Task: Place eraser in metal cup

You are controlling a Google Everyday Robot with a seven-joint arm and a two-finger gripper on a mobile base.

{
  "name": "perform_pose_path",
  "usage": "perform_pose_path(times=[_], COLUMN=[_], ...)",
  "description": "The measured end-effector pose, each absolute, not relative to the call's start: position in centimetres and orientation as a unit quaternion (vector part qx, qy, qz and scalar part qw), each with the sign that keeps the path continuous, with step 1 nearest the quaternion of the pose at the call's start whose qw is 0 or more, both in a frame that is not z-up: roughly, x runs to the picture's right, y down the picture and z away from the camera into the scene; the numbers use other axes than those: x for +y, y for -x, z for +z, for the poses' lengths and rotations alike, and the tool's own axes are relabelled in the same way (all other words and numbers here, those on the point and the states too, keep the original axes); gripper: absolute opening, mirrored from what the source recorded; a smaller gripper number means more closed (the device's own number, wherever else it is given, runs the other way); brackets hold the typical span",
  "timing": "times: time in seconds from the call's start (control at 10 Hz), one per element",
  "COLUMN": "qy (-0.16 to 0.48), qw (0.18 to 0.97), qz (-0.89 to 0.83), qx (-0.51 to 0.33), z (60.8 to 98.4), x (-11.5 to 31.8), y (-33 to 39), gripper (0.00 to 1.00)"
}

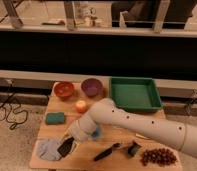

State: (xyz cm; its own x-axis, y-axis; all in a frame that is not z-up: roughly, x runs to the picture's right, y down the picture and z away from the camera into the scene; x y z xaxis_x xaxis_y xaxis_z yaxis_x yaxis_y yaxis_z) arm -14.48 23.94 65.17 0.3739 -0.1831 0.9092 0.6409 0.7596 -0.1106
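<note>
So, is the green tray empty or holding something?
Empty: the green tray shows only bare green floor inside its rim. The gripper is shut, low over the grey cloth at the front left of the table.

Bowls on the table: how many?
2: an orange bowl at the back left and a purple bowl beside it, left of the green tray. The arm may hide others; the claw hangs over the grey cloth front left.

End effector (67,146): front-left of desk (87,150), closed; whether I hold anything is too dark to tell.
Blue cup (96,133): half hidden behind my wrist.
</note>
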Motion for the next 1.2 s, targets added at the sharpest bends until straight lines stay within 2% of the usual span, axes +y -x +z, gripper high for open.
perform_pose_path(times=[0.5,1.2], qy=[0.227,0.206], qw=[0.797,0.806], qz=[-0.258,-0.267], qx=[-0.496,-0.487], z=[65.2,68.5], x=[23.8,18.2], y=[14.6,16.9], gripper=[0.01,0.01])
